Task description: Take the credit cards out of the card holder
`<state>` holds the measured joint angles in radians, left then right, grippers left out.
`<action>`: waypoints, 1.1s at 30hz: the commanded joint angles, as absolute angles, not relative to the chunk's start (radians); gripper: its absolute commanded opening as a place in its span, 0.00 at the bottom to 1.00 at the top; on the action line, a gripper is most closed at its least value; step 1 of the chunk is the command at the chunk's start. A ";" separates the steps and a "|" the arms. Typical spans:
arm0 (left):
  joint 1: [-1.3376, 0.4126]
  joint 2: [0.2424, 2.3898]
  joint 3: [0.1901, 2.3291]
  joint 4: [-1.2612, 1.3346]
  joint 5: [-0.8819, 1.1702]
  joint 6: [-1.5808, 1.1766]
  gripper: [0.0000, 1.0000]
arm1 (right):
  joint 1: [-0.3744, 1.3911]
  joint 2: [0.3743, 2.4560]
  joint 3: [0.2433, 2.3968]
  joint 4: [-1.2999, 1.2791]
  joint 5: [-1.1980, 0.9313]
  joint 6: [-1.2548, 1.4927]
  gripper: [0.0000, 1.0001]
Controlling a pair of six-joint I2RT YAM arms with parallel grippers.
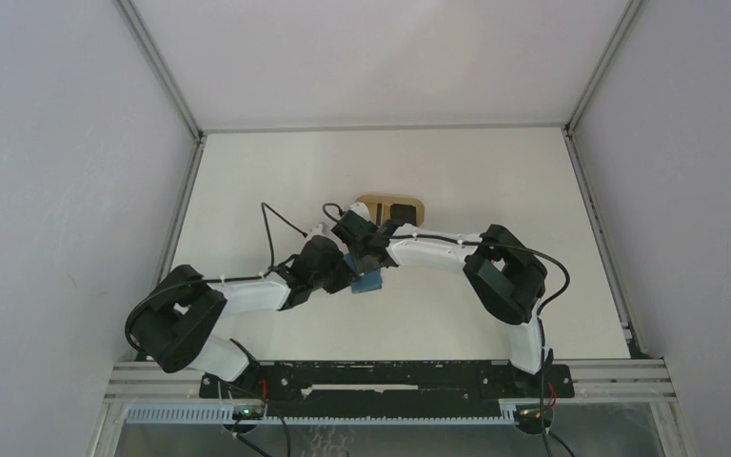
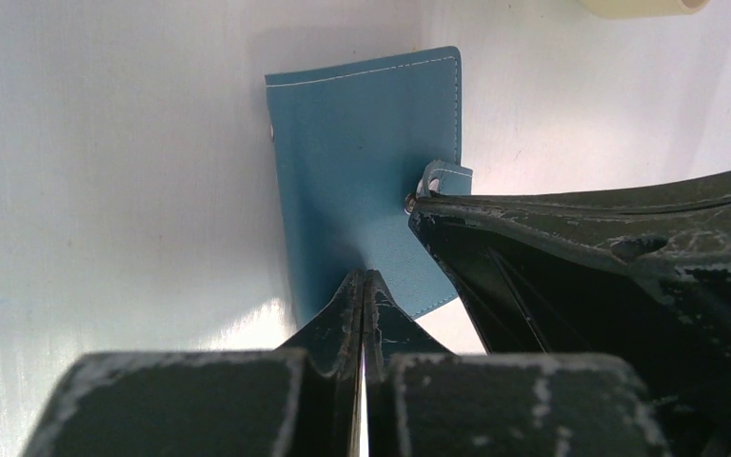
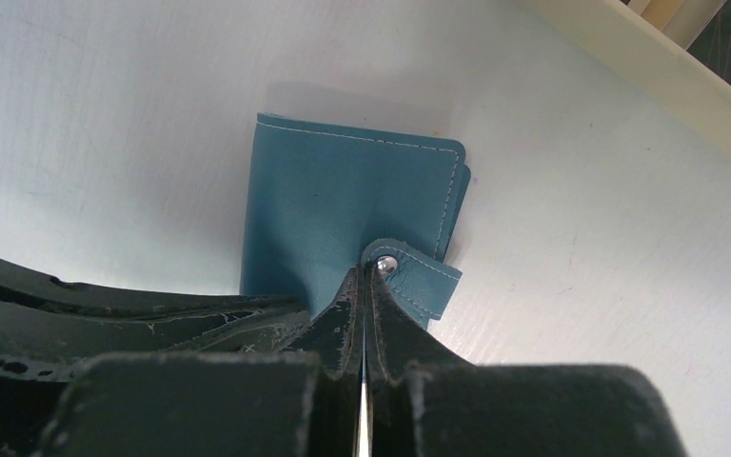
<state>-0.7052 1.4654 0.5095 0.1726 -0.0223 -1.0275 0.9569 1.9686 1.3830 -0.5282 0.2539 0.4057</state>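
Both arms fold inward over the card holder (image 1: 368, 283). Left tool (image 2: 364, 278), clenched, rests on its cover; right tool (image 3: 365, 276), clenched, touches the snap tab (image 3: 421, 282).

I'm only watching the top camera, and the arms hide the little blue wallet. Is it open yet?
Observer: No. The wrist cameras show the card holder folded closed.
Operator: What's the right gripper doing?
Observer: The right gripper is shut, with its tips against the snap tab.
Operator: And the left one?
Observer: The left gripper is shut too, with its tips touching the card holder's cover.
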 commanded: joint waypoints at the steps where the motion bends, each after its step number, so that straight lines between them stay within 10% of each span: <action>1: -0.727 1.529 0.445 -0.057 -0.008 -0.968 0.00 | 0.950 1.990 1.413 -0.546 0.259 0.396 0.00; 33: -0.728 1.543 0.453 -0.056 -0.008 -0.963 0.00 | 0.920 2.034 1.385 -0.557 0.160 0.419 0.00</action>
